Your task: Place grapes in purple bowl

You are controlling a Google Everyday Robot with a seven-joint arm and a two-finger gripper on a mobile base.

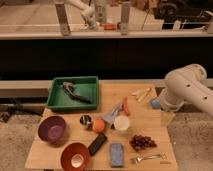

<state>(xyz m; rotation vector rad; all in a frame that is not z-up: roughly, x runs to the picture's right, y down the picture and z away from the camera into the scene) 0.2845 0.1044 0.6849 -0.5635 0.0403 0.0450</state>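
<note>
On the wooden surface [147, 116], dark red-purple grapes [142, 142] are seen below-left of the hand [167, 116], whose state cannot be told.

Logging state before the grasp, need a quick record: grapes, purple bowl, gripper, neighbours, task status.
grapes: front right of the table, lying on bare wood, in no bowl
purple bowl: front left, empty
gripper: at the table's right edge, beyond the grapes, apart from them
neighbours: white cup up-left of the grapes; fork in front of them
status: grapes not yet picked up
</note>
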